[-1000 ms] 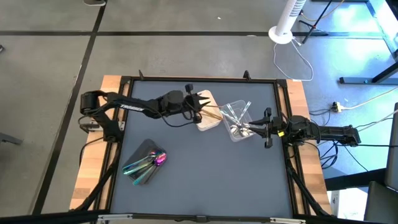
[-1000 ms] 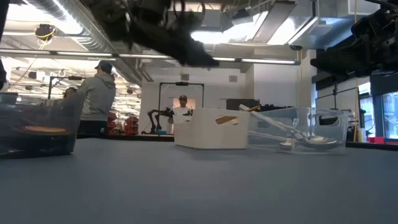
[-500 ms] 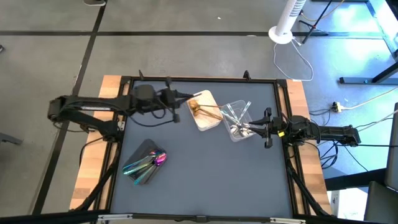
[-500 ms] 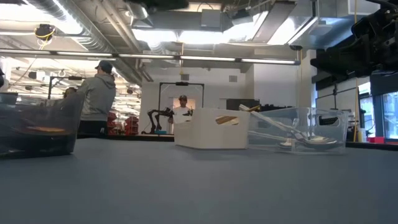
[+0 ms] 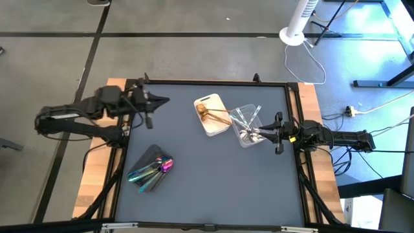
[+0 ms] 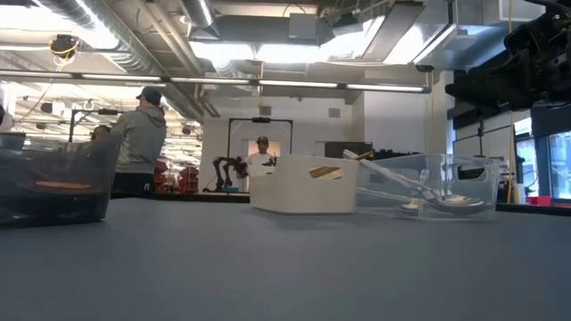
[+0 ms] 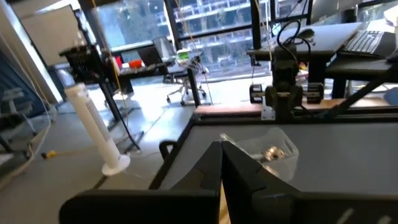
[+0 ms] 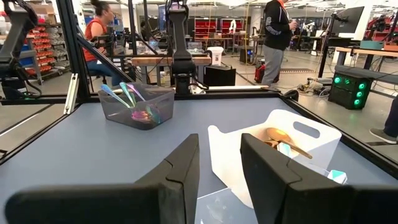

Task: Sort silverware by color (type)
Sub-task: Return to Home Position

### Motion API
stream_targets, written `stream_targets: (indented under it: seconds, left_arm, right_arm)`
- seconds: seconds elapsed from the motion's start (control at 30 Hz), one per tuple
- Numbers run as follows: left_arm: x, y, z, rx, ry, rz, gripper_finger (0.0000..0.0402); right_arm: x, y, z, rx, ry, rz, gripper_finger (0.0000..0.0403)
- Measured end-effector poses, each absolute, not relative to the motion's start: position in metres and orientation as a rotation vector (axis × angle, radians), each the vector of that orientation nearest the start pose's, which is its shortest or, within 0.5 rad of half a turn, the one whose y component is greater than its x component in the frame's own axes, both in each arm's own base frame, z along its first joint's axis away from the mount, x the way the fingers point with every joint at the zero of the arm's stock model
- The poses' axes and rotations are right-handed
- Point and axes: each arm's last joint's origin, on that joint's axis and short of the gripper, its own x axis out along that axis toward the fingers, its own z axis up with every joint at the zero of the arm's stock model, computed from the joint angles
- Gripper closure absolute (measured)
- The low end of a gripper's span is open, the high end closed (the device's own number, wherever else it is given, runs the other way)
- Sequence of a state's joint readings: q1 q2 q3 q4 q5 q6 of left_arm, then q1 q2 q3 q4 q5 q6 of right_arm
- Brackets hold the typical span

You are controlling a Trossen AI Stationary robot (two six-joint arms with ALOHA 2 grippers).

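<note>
My left claw (image 5: 160,101) has pulled back from the white bin (image 5: 202,101) to the counter's (image 5: 213,194) left edge, fingers pinched together and empty. My right claw (image 8: 219,143) waits by the clear bin (image 6: 477,178), fingers parted. The gold silverware (image 5: 208,114) lies in the white bin, the silver pieces (image 5: 246,133) in the clear bin, and the iridescent pieces (image 5: 150,171) in the dark bin (image 5: 152,153). I judge the sorting finished.

We log a dark grey counter (image 5: 213,188) carrying three trays. White tray (image 5: 217,129) and clear tray (image 5: 240,111) sit side by side near mid-counter. Dark grey tray (image 5: 149,153) lies well apart, toward the left side.
</note>
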State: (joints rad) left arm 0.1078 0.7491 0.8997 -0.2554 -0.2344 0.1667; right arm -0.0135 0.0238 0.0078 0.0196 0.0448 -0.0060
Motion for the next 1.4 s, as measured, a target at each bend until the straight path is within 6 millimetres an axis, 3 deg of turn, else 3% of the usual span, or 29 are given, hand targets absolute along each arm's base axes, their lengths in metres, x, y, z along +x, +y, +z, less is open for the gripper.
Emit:
stream_targets:
  seconds: [0.2,0.5,0.67,1.03,1.4]
  left_arm:
    - [0.117,0.018,0.358,0.115,0.092,0.296,0.0401]
    - [0.097,0.015,0.28,0.033,0.053,0.276,0.0401]
    - [0.09,0.014,0.246,0.034,0.006,0.239,0.0401]
    - [0.081,0.01,0.215,0.038,-0.068,0.161,0.0401]
    - [0.091,0.011,0.189,0.032,-0.035,0.166,0.0401]
  right_arm:
    - [0.099,-0.003,0.166,-0.006,-0.004,-0.058,0.0292]
    - [0.099,-0.003,0.166,-0.006,-0.004,-0.058,0.0292]
    - [0.099,-0.003,0.166,-0.005,-0.004,-0.058,0.0292]
    - [0.099,-0.003,0.166,-0.005,-0.004,-0.058,0.0292]
    - [0.099,-0.003,0.166,-0.005,-0.004,-0.058,0.0292]
